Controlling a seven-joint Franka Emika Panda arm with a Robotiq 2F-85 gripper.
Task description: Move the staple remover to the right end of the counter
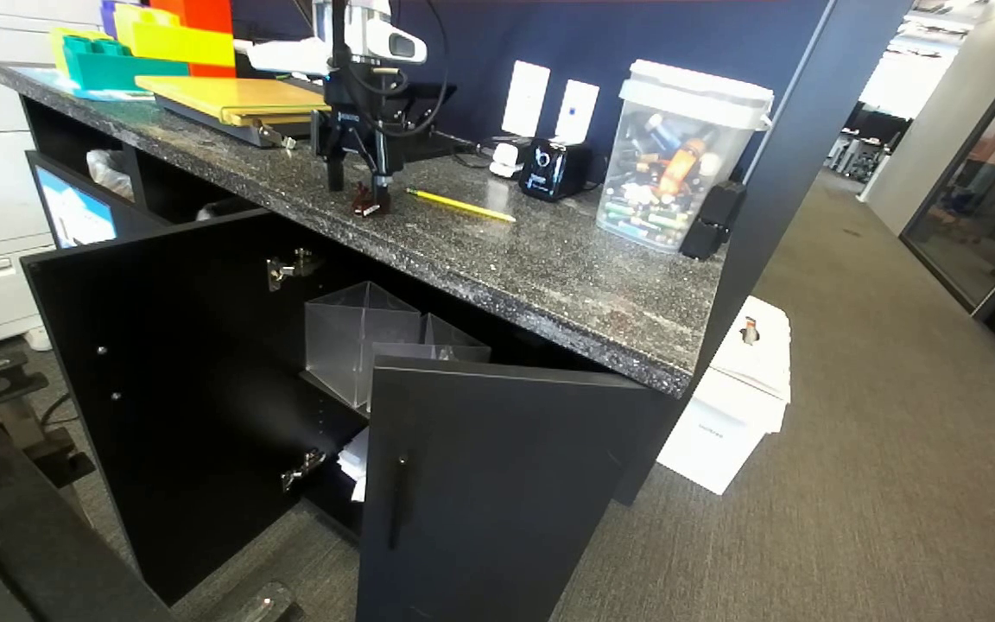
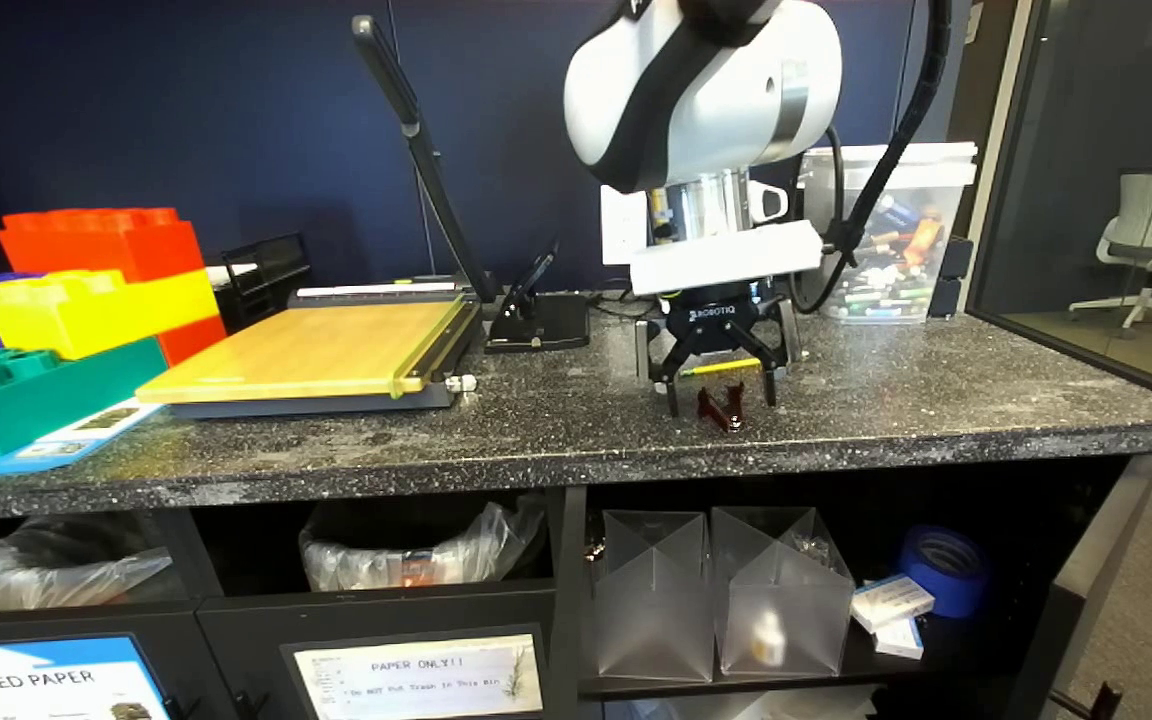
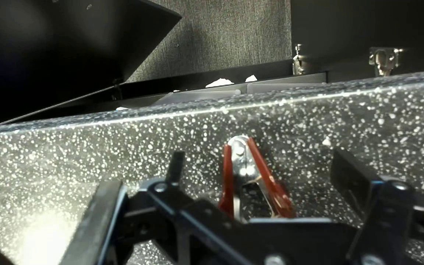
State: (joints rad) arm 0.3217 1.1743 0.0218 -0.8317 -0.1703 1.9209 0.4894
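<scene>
The staple remover is dark red-brown with a shiny metal middle. It lies on the counter near the front edge, in both exterior views [image 1: 366, 204] [image 2: 732, 420] and in the wrist view [image 3: 242, 163], its hinge end toward that edge. The counter [image 1: 567, 285] is dark speckled granite, also in an exterior view [image 2: 986, 400] and the wrist view [image 3: 87, 158]. My gripper [image 2: 722, 403] is open, pointing down, low over the counter. In the wrist view its fingers [image 3: 260, 167] stand apart on either side of the staple remover, not touching it. The gripper body hides the remover's near end.
A yellow pencil [image 1: 463, 206] lies behind the gripper. A clear tub of batteries [image 1: 670, 164] stands at the counter's right end, near a black box [image 1: 554, 168]. A yellow-topped paper cutter [image 2: 316, 350] and large toy bricks [image 2: 96, 310] are left. Cabinet doors [image 1: 497, 466] hang open below.
</scene>
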